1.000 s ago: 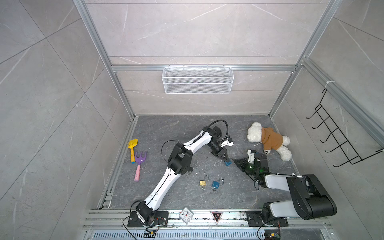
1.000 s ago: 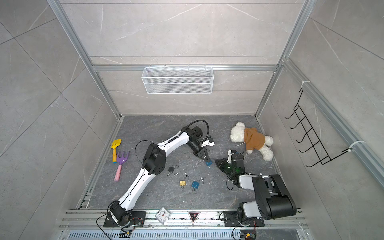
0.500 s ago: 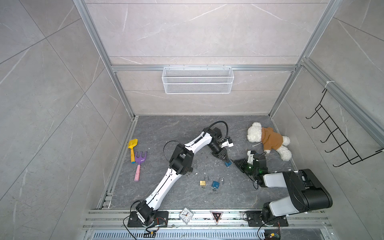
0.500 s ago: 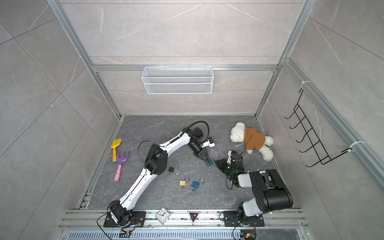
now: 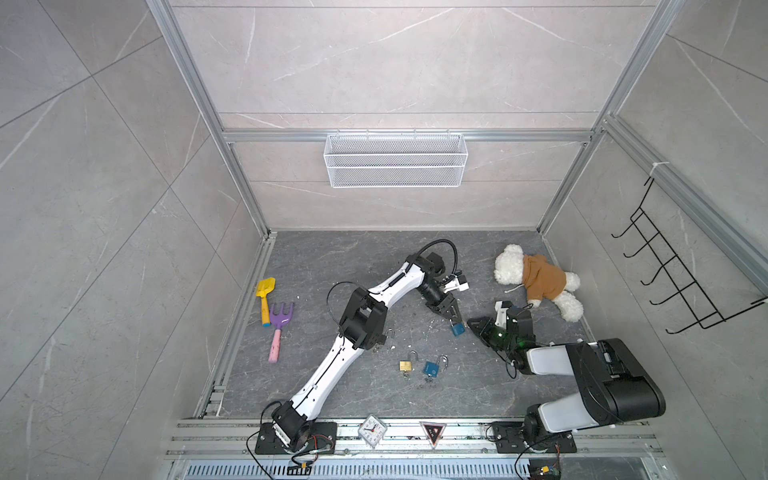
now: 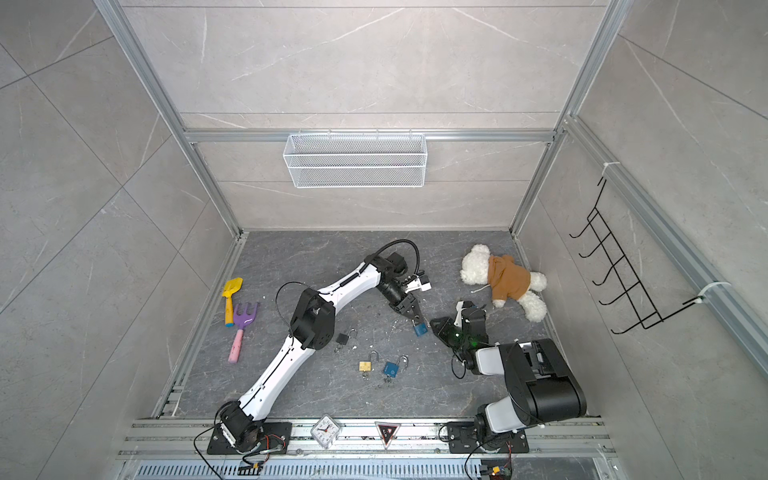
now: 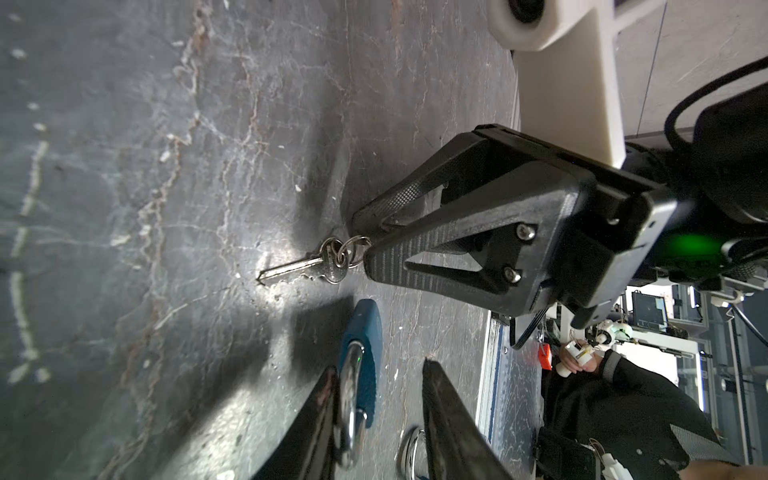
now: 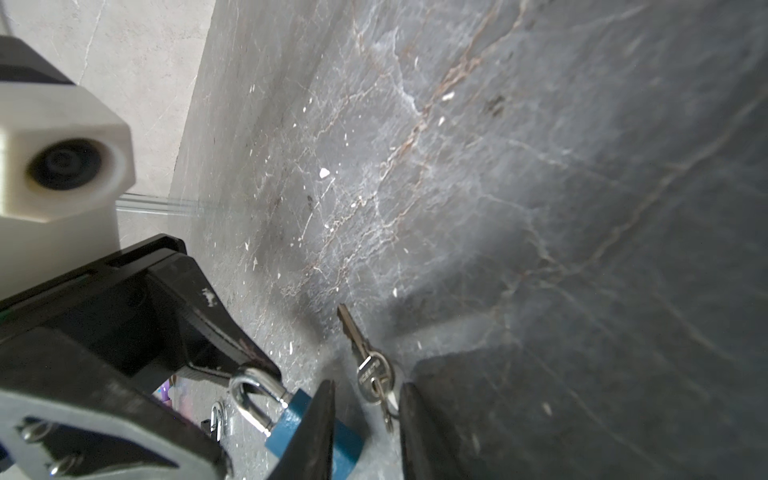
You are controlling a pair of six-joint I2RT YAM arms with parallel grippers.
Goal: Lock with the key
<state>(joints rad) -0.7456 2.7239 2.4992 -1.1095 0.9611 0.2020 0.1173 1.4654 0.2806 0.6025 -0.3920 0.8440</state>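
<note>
A blue padlock (image 5: pixel 458 329) (image 6: pixel 420 329) lies on the dark floor between the two arms. My left gripper (image 5: pixel 455 318) (image 7: pixel 378 368) is open, and the padlock's steel shackle (image 7: pixel 351 399) rests against one of its fingers with a clear gap to the other. The blue padlock (image 8: pixel 293 417) shows beside one finger of my right gripper (image 8: pixel 368 386) (image 5: pixel 471 322). That gripper is open. A silver key (image 7: pixel 307 266) (image 8: pixel 365 357) on a ring lies flat on the floor, its bow between the right fingertips and its blade pointing away from the gripper.
A gold padlock (image 5: pixel 406 365), a second blue padlock (image 5: pixel 432 368) and a black padlock (image 6: pixel 343 337) lie nearer the front. A teddy bear (image 5: pixel 540 278) lies at the right wall. A yellow shovel (image 5: pixel 264 295) and purple rake (image 5: pixel 280 324) lie at the left. A small clock (image 5: pixel 372 430) stands on the front rail.
Both grippers' jaws have spread apart. The right arm has shifted slightly; the left arm stays over the blue padlock.
</note>
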